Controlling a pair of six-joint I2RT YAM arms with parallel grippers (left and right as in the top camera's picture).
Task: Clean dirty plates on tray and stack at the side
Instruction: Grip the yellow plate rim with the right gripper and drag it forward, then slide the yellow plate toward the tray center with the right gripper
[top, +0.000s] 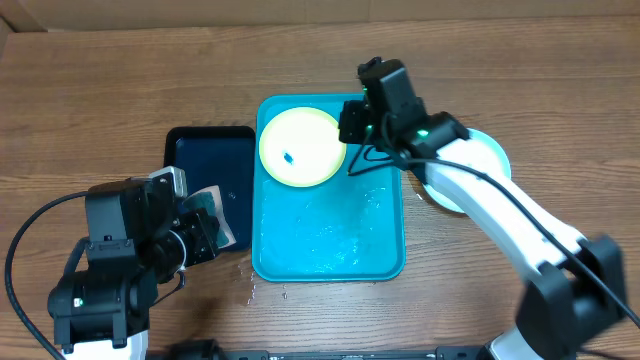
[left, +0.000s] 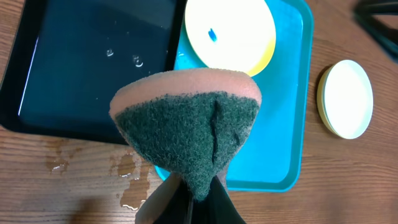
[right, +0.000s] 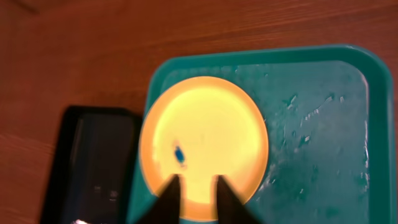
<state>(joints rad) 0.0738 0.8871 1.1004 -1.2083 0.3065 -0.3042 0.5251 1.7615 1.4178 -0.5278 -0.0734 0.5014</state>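
Note:
A pale yellow plate (top: 300, 147) with a small blue smudge (top: 289, 157) lies flat in the far left corner of the turquoise tray (top: 340, 235). In the right wrist view the same plate (right: 205, 140) fills the middle. My right gripper (top: 352, 122) hovers at the plate's right edge; its fingers (right: 198, 178) stand a little apart over the rim, open, holding nothing. Over the near right corner of the black tray, my left gripper (top: 205, 228) is shut on a green and orange sponge (left: 186, 130). The sponge hides its fingertips (left: 189, 194).
A black tray (top: 215, 160) holding water sits just left of the turquoise tray. Stacked plates (top: 490, 155) rest on the table to the right, partly under my right arm, and show in the left wrist view (left: 346, 98). Water drops (left: 130, 174) wet the wood near the trays.

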